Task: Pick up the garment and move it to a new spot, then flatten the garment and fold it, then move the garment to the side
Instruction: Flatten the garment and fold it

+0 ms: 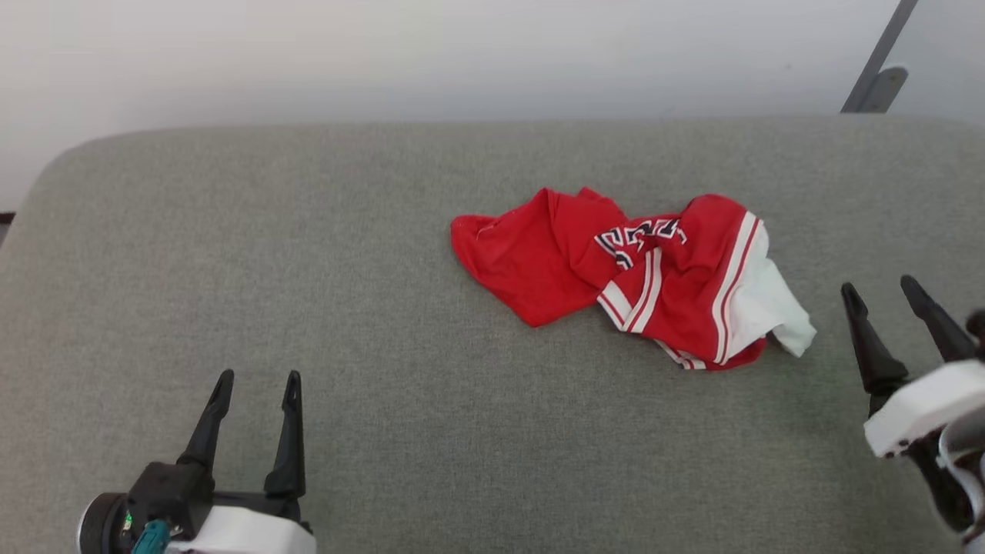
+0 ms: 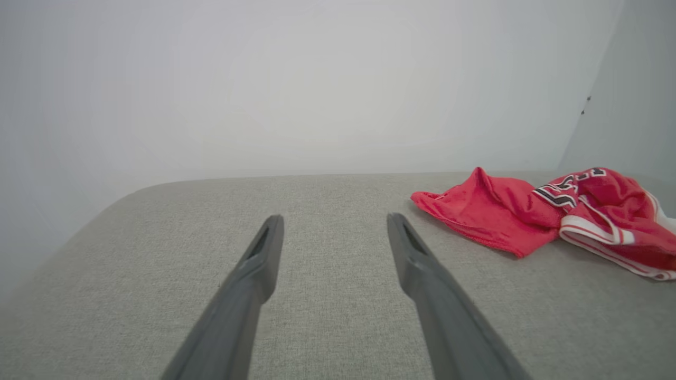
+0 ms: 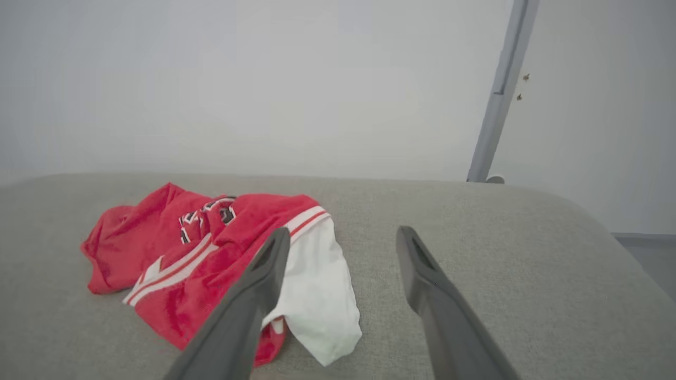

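garment: lying crumpled in a heap on the grey surface, right of centre and toward the far side, touching neither tool.
long axis: running left to right, bunching red at the left end, trailing a white sleeve off the right end and dipping slightly toward the near side.
right tool: hovering at the near right, standing wide open and gripping nothing, pointing toward the far side, sitting just right of the white sleeve without touching it.
left tool: hanging at the near left, likewise standing wide open and empty, pointing far, sitting well apart from the garment with bare surface between.
direction from right tool: lying to the left and a little farther off, sleeve end first.
direction from left tool: lying far and well to the right, red end first.
nearer arm: judging the right one, by a clear margin.
coming move: probably calling for a short reach leftward and down by the right tool, closing across the heap's long axis, not along it.
risk: pinching only the loose sleeve, likely stretching the heap out instead of lifting it whole.
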Motion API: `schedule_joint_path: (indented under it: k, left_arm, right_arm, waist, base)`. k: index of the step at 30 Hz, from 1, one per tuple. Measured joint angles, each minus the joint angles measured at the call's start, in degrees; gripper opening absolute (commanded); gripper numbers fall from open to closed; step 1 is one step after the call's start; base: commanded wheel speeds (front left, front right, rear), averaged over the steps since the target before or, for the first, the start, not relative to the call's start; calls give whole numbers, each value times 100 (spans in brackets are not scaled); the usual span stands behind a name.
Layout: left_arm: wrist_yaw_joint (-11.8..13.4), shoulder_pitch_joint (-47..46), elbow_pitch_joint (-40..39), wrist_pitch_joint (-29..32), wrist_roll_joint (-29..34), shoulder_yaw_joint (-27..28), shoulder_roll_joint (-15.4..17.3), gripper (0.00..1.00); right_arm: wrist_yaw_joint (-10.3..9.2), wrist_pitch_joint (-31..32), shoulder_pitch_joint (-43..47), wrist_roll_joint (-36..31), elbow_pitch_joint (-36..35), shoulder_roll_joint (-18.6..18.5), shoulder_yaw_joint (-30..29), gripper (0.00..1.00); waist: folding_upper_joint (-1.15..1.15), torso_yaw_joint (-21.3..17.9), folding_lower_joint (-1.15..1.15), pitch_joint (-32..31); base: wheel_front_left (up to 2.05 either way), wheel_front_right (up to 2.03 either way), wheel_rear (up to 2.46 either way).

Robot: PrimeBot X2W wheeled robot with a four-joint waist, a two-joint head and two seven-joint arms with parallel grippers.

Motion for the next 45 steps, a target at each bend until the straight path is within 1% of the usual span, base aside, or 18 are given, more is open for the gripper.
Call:
schedule_joint_path:
  k: [4,8,11,13,17,18,19,20,21,22,24,28,32,39,44,45]
  left_arm:
    - [-8,-131,30,0,20,-68,-93,100]
    - [-34,-315,66,0,25,-170,-166,100]
    - [-35,-466,104,0,34,-260,-201,100]
    - [-31,-571,118,0,15,-303,-213,100]
    - [25,-804,129,0,-51,-438,-227,100]
    - [49,-854,143,0,-90,-499,-229,100]
    - [87,-925,162,0,-148,-595,-234,100]
    - [107,-952,174,0,-191,-637,-235,100]
    - [134,-983,187,0,-231,-661,-237,100]
    - [154,-1004,188,0,-248,-676,-236,100]
    - [188,-1012,202,0,-288,-700,-235,100]
    - [209,-1011,253,0,-301,-714,-237,100]
    - [209,-1007,289,0,-301,-700,-237,100]
    - [142,-1010,342,0,-235,-628,-237,100]
    - [70,-1012,376,0,-166,-528,-238,100]
    - [70,-1012,376,0,-166,-528,-238,100]
  right_arm:
    - [1,976,-435,-110,335,-535,516,100]
    - [2,2001,-912,181,514,-924,1022,100]
    - [1,2475,-1273,500,563,-1202,1270,100]
    - [1,2741,-1513,573,631,-1386,1454,100]
    - [1,3346,-1855,947,844,-1569,1824,100]
    - [1,3450,-1904,1025,859,-1618,1920,100]
    - [2,3583,-2037,1236,869,-1723,2053,100]
    - [1,3602,-2081,1302,867,-1772,2132,100]
    - [0,3643,-2102,1368,871,-1827,2196,93]
    - [1,3698,-2134,1443,868,-1882,2268,46]
    - [1,3684,-2190,1593,871,-1948,2331,0]
    - [5,3430,-2263,1708,971,-1946,2349,0]
    - [16,3021,-2263,1782,1237,-1915,2097,0]
    - [5,2412,-2052,1761,1934,-2263,1484,0]
    - [7,2025,-1938,1678,2518,-2409,1021,0]
    - [7,2025,-1938,1678,2518,-2409,1021,0]
  waist:
    - [0,68,0,231]
    - [0,173,0,520]
    - [0,268,0,759]
    - [0,330,0,929]
    - [0,441,0,1249]
    - [0,475,0,1314]
    - [0,548,0,1419]
    - [0,586,0,1459]
    - [0,619,0,1496]
    - [0,646,0,1525]
    - [0,676,0,1564]
    - [0,633,0,1552]
    - [0,543,0,1470]
    - [0,350,0,1364]
    - [0,225,0,1369]
    - [0,225,0,1369]
  base:
    - [0,0,0]
    - [0,0,0]
    - [0,0,0]
    - [0,0,0]
    - [0,0,0]
    - [0,0,0]
    - [0,0,0]
    - [0,0,0]
    - [0,0,0]
    - [0,0,0]
    - [0,0,0]
    - [0,0,0]
    - [0,0,0]
    - [0,0,0]
    - [0,0,0]
    - [0,0,0]
